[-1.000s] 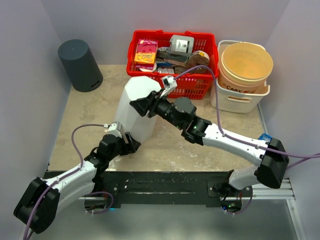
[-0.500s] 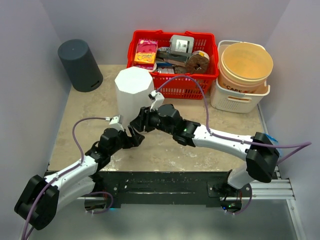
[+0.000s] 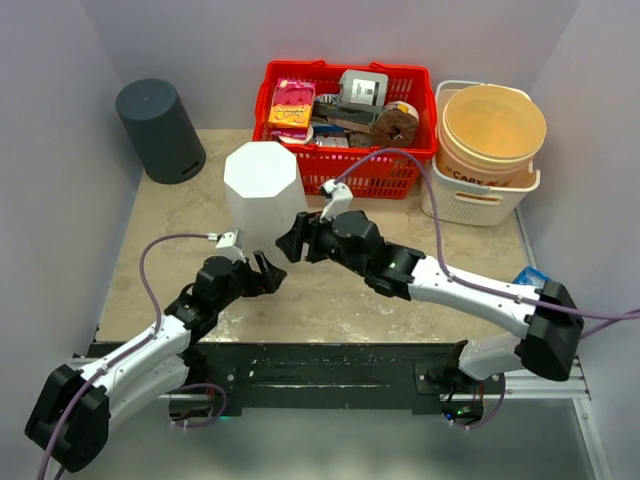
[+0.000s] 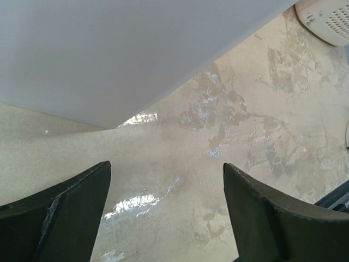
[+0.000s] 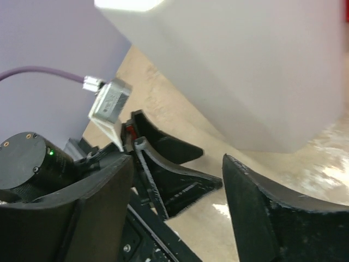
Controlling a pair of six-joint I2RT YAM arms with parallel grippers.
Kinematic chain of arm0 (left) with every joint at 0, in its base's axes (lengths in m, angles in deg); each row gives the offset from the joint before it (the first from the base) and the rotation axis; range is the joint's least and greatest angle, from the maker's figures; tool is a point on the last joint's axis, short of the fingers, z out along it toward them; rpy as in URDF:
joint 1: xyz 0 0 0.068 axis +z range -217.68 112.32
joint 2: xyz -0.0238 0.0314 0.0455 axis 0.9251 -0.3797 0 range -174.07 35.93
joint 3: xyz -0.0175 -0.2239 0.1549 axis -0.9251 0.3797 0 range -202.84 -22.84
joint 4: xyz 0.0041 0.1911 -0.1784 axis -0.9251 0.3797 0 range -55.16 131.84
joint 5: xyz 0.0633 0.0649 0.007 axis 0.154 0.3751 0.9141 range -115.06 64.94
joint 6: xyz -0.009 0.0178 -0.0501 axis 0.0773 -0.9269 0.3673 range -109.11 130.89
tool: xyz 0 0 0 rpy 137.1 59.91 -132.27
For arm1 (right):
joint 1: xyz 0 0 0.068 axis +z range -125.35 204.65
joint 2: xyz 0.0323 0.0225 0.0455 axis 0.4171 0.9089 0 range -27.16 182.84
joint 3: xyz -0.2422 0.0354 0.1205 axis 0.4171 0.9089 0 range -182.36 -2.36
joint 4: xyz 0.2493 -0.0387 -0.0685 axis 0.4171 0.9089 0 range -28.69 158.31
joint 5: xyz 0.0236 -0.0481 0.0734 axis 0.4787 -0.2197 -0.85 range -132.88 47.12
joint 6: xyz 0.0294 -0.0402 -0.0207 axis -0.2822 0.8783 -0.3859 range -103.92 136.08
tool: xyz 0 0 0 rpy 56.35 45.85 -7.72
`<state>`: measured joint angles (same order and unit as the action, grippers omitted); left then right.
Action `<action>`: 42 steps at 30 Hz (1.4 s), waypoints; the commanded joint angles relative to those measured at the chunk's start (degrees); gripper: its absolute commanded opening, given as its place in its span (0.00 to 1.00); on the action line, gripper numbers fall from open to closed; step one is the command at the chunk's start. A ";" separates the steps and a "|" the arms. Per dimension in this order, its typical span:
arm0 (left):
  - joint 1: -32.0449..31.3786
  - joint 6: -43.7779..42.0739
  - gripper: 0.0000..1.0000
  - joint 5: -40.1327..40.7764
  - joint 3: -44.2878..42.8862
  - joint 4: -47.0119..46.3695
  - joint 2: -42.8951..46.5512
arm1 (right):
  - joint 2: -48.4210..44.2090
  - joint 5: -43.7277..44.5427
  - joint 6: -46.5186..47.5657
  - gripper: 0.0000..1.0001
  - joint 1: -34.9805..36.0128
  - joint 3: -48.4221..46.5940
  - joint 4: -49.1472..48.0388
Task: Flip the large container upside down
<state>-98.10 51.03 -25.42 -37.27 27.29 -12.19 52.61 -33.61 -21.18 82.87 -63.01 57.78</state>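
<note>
- White shells and black joints are seen on the left arm [image 3: 150,350] and right arm [image 3: 470,290], above the black base plate [image 3: 320,378].
- A purple cable [image 3: 180,238] is looped off each wrist, above that plate.
- Black wedge-shaped fingers [image 4: 54,218] are shown, scuffed pale at the edges.
- A green light is lit on a round black motor housing [image 5: 24,158].

Beige mottled table [image 3: 340,300] carries four items; white container [image 3: 262,190] standing left of centre; dark grey cylinder [image 3: 160,130] upper left; red basket [image 3: 400,178] top centre; white basket [image 3: 470,205] upper right, just beside it.
</note>
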 commanded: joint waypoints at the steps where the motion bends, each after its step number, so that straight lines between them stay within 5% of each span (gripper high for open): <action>1: -0.26 -2.43 0.89 3.61 -4.10 2.54 1.97 | -8.72 13.20 0.34 0.74 0.06 2.63 5.72; 6: -2.71 -1.65 0.91 6.50 -4.46 3.33 4.87 | -16.82 20.16 -0.54 0.81 -1.08 7.37 8.10; 15: -20.90 4.58 0.92 32.15 -10.17 10.71 1.02 | -26.41 18.07 -1.33 0.85 -7.40 12.91 11.53; 25: -35.31 23.20 0.92 58.25 -18.60 18.27 -10.76 | -31.43 14.72 -0.63 0.86 -12.16 15.73 12.32; 31: -37.87 40.34 0.93 67.93 -27.74 32.85 -20.86 | -30.99 14.10 0.17 0.87 -12.42 15.55 12.41; 36: -39.28 38.10 0.93 68.57 -32.58 31.39 -26.50 | -31.16 14.10 0.96 0.87 -13.13 15.64 12.85; 42: -39.81 17.90 0.94 62.07 -27.86 9.52 -25.98 | -32.04 14.54 1.57 0.87 -14.01 15.64 13.99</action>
<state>-137.48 80.76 35.80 -67.39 52.54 -39.12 21.92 -19.84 -20.85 69.47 -47.25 71.24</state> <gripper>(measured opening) 0.932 0.870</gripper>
